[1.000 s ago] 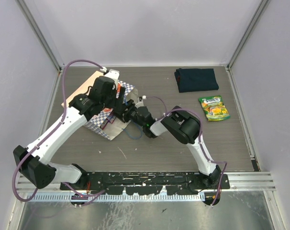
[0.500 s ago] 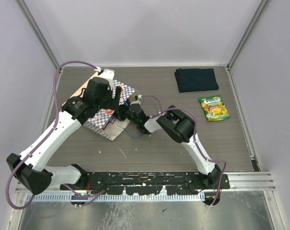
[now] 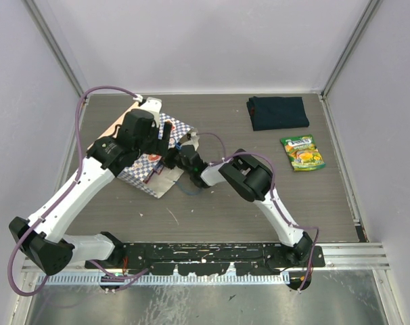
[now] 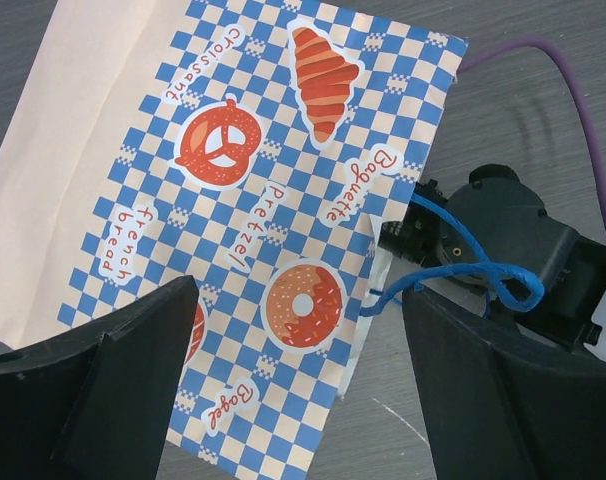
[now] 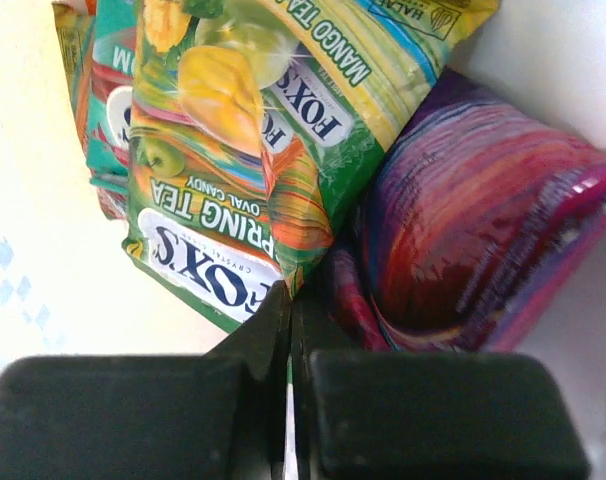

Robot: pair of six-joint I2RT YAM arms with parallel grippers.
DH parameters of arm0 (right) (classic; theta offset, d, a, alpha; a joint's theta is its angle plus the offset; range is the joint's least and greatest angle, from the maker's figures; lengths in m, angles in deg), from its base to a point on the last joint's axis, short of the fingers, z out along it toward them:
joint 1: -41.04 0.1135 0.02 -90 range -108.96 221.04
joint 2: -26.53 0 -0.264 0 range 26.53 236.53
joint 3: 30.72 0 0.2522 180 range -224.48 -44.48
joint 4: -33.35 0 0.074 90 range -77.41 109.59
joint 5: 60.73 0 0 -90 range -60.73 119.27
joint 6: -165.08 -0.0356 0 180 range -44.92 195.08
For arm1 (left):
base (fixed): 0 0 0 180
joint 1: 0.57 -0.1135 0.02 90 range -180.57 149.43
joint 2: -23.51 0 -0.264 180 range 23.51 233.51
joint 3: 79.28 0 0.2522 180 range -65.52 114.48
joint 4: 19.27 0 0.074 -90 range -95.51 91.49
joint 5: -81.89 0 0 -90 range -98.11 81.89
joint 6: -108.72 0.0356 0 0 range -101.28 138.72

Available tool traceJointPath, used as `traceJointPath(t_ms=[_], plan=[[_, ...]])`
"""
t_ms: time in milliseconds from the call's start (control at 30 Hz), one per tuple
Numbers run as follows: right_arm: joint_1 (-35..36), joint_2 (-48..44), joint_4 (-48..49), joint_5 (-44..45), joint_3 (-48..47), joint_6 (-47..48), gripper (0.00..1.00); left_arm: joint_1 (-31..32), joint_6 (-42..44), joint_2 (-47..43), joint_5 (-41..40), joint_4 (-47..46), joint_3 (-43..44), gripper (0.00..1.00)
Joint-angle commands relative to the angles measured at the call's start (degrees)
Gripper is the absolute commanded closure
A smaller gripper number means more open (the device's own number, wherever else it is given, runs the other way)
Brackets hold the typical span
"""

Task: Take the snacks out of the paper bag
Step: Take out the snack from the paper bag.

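Note:
The paper bag (image 3: pixel 143 175) lies on its side at the left of the table, its checkered face (image 4: pixel 273 200) up and its mouth toward the right arm. My left gripper (image 4: pixel 301 385) hovers open over that face, one finger on each side of the donut picture. My right gripper (image 5: pixel 291 322) reaches into the bag's mouth (image 3: pixel 176 160) and is shut on the lower corner of a green snack packet (image 5: pixel 233 150). A purple packet (image 5: pixel 473 250) lies beside it, and a teal one (image 5: pixel 108 100) behind. Another green packet (image 3: pixel 302 152) lies out on the table at the right.
A folded navy cloth (image 3: pixel 278 112) sits at the back right. The bag's blue cord handle (image 4: pixel 473 278) loops over the right arm's wrist (image 4: pixel 528 250). The bag's pale inner wall (image 5: pixel 33 200) closes in left of the packets.
The right arm has pushed further into the bag's mouth and its jaws have closed on the green packet's corner. The left arm shifted slightly left over the bag and stayed open.

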Motion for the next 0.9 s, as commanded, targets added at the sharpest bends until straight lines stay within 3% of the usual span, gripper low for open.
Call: traceJointPath(t_ms=[0,300,433,500,667,867], plan=[[0.7,-7.8,-0.1,-0.1,6.5,6.5,0.99,0.1,-0.4,-1.8,-0.4,-4.0,1.3,0.14],[-0.7,-35.6,-11.2,-9.6,32.5,19.0,0.99,0.1,0.7,1.2,-3.5,-11.2,2.7,0.14],[-1.4,-49.4,-27.1,-11.4,38.6,24.8,0.99,0.0,2.2,3.7,-4.9,-12.3,3.1,0.14],[-1.6,-56.1,-34.8,-8.7,41.6,25.5,0.99,0.0,2.4,3.7,-5.2,-13.0,3.0,0.14],[-5.2,-71.6,-43.1,-0.4,50.0,19.9,0.99,-0.1,2.4,3.0,-4.6,-14.9,1.6,0.13],[-7.8,-82.8,-58.2,24.5,52.3,5.1,0.99,-0.2,2.4,2.2,-4.1,-14.2,0.9,0.13]])
